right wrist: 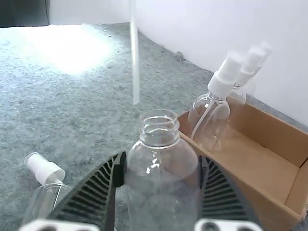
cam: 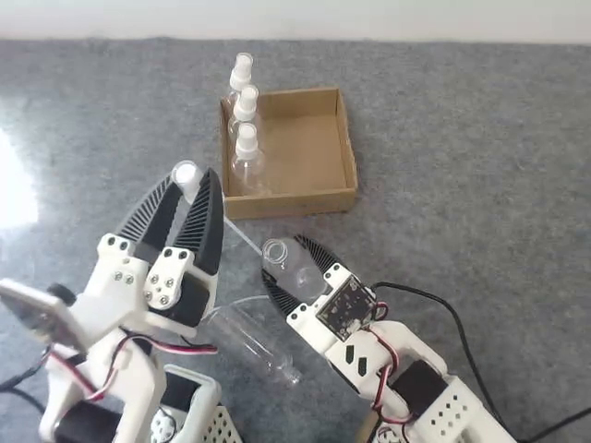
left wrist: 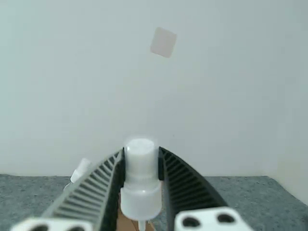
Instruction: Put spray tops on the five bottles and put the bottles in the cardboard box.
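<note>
My left gripper [cam: 190,177] is shut on a white spray top [left wrist: 140,177], held upright near the box's front left corner. Its thin dip tube [right wrist: 134,53] hangs down just above the open neck of a clear bottle [right wrist: 161,168]. My right gripper [cam: 283,258] is shut on that bottle's body and holds it upright in front of the cardboard box [cam: 343,138]. Three bottles with spray tops [cam: 247,152] stand along the box's left wall. Another clear bottle [cam: 251,338] without a top lies on its side between the two arms.
A loose spray top [right wrist: 44,169] lies on the grey surface beside the lying bottle [right wrist: 42,204]. The right half of the box floor [cam: 309,148] is bare. A black cable [cam: 434,300] runs by the right arm. A white wall stands behind the table.
</note>
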You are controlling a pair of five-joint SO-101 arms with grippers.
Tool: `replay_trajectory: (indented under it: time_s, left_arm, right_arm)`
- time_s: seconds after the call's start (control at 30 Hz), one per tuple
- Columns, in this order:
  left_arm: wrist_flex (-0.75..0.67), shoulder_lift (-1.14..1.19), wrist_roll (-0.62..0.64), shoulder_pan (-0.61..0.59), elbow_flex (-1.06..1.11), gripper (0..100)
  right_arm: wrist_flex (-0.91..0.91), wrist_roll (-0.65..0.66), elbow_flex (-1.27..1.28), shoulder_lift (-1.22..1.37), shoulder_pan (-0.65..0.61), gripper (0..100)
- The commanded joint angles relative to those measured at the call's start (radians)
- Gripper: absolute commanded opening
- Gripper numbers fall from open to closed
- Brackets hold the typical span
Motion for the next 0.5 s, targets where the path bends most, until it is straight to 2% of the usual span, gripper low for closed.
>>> replay_trajectory:
  time_s: [0.0, 0.47]
  left_arm:
    - [-0.031, -0.006, 0.005, 0.006, -0.007, 1]
    - [-0.041, -0.006, 0.002, 0.061, 0.028, 1]
  right_arm:
    - [-0.024, 0.021, 0.000, -0.021, -0.005, 10.4]
    - [-0.015, 0.021, -0.002, -0.021, -0.039, 10.4]
